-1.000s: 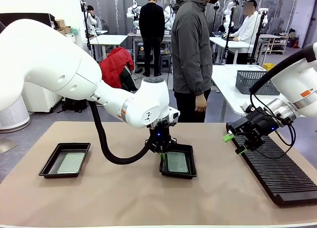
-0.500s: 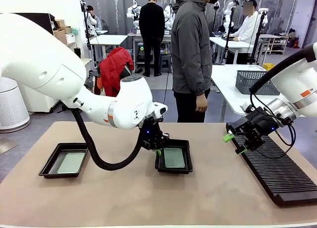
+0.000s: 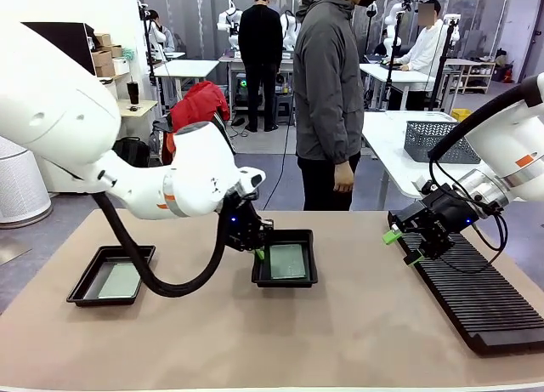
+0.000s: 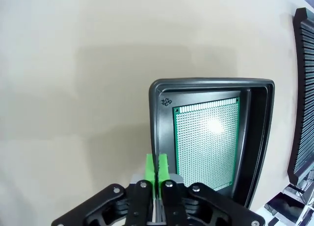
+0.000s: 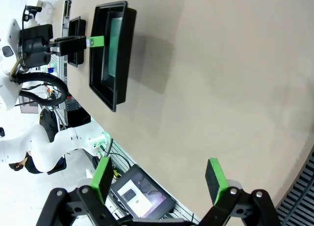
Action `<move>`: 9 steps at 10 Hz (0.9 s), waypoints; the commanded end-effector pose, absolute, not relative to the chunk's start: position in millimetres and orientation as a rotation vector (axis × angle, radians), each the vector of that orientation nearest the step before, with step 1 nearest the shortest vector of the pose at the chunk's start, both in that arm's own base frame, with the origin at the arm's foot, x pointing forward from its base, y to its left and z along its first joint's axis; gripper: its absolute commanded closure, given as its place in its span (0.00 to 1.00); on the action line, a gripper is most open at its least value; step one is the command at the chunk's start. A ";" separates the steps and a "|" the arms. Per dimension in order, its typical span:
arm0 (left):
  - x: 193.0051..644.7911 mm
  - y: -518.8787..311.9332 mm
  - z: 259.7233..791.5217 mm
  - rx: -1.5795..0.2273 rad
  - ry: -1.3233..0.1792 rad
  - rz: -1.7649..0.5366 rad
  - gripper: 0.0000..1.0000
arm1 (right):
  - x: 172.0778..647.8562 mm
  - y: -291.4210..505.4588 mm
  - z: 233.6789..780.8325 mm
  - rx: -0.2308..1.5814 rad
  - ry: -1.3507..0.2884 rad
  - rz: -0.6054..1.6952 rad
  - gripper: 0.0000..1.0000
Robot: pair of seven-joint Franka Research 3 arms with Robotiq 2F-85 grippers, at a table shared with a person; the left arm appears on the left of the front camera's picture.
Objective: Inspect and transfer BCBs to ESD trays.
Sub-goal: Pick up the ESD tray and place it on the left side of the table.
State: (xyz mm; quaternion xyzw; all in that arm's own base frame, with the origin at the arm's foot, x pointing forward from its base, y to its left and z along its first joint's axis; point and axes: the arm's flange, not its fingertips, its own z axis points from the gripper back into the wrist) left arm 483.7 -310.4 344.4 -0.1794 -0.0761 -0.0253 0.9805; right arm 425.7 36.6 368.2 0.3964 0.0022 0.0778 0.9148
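Observation:
My left gripper (image 3: 259, 253) is shut on the left rim of a black ESD tray (image 3: 304, 277) near the table's middle. A green perforated BCB (image 3: 287, 261) lies flat inside it. The left wrist view shows the green pads (image 4: 157, 168) pinched on the tray's rim (image 4: 211, 82), with the BCB (image 4: 206, 138) beside them. The tray looks slightly raised, and its shadow falls on the table beside it. A second ESD tray (image 3: 85, 281) holding a pale BCB (image 3: 121, 280) lies at the left. My right gripper (image 3: 401, 246) hovers open and empty at the right, its fingers wide apart (image 5: 158, 174).
A long black slotted rack (image 3: 476, 298) lies along the table's right side, just under my right gripper. A person in a grey jacket (image 3: 327, 94) stands at the far edge. A grey mesh basket (image 3: 429, 141) sits on another table behind.
My left arm has carried the gripped tray with its board leftward across the table's middle. The right arm and the left tray have not moved.

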 end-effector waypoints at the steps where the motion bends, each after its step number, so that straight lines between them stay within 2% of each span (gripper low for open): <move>1: 469.9 -274.7 348.8 -0.377 -0.168 -0.049 1.00 | 425.7 35.7 368.4 0.811 0.002 0.158 0.00; 9: 453.0 -154.2 351.5 -0.332 -0.179 -0.015 1.00 | 425.7 35.7 368.4 0.811 0.002 0.158 0.00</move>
